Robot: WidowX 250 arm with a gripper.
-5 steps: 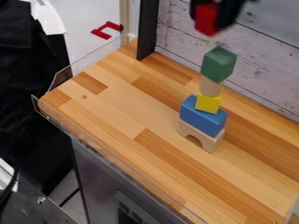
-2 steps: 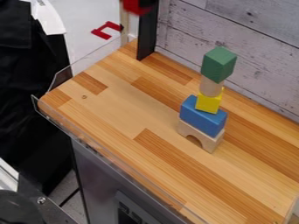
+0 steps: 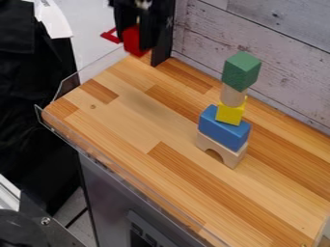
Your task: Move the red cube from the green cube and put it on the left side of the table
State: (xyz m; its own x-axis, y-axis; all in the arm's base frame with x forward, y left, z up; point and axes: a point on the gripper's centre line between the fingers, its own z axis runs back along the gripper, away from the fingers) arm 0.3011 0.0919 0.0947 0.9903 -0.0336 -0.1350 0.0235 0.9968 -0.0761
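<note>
Gripper (image 3: 138, 38), fingers clamped about the red cube (image 3: 133, 43) above the table's (image 3: 97, 120) far left end and well apart from the green cube (image 3: 241, 71), marks your placing step, which next calls for lowering gently before release.

No writing or number can be read, the marks (image 3: 149, 236) on the panel (image 3: 142, 224) near six o'clock being too small to make out.
</note>
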